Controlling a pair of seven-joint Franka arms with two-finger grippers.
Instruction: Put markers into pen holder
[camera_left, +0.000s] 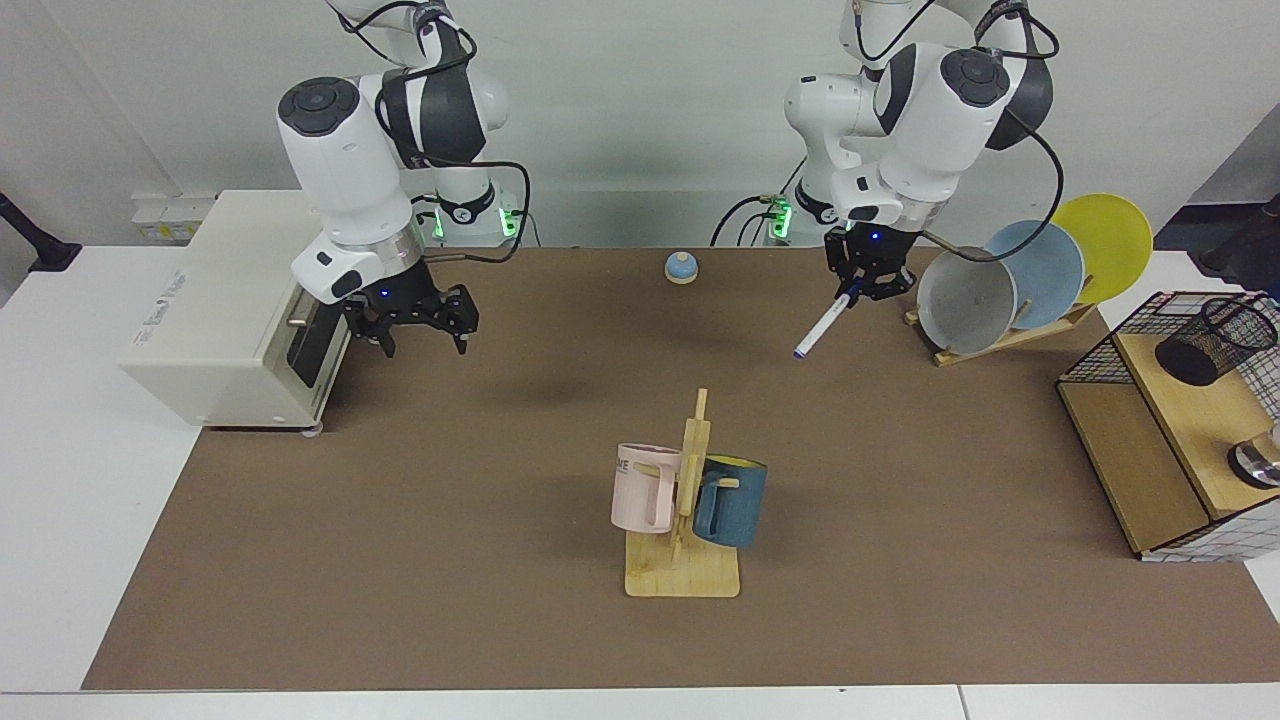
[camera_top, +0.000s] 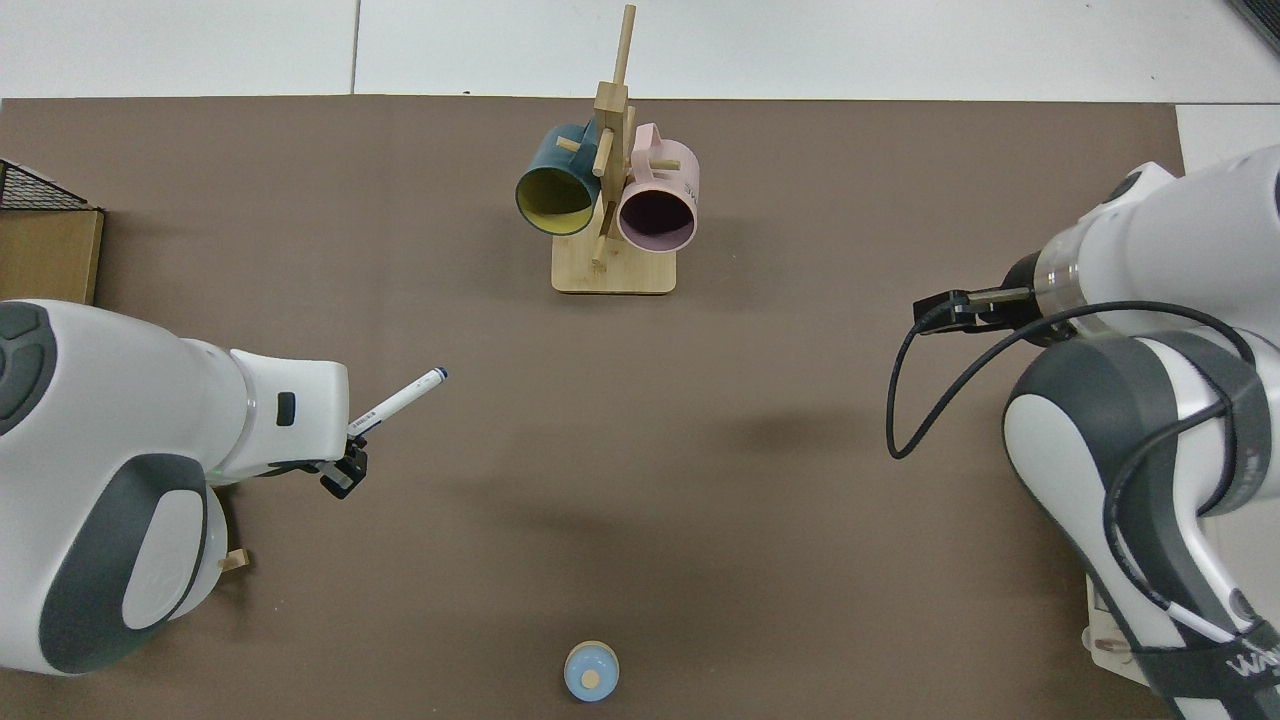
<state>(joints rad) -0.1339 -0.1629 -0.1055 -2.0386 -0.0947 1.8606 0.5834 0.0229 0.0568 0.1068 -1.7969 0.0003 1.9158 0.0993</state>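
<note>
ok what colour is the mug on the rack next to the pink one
Dark teal-blue outside, yellow inside; the top view shows both best.

white marker (camera_left: 823, 327) (blue tip), brown mat (camera_left: 500, 500)

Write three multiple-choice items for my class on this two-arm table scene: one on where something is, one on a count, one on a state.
1. Where is the pen holder?
A. on the wire-and-wood shelf
B. beside the toaster oven
C. on the mug rack

2. How many plates stand in the plate rack?
A. two
B. three
C. four

3. What is the state of the marker?
A. lying on the mat
B. standing in the pen holder
C. held in the air by the left gripper

Answers:
1 A, the black mesh cup sits on the shelf's wooden top.
2 B, grey, blue and yellow.
3 C, the left gripper grips its upper end, tip slanting down; the right gripper hangs open near the oven.
</note>
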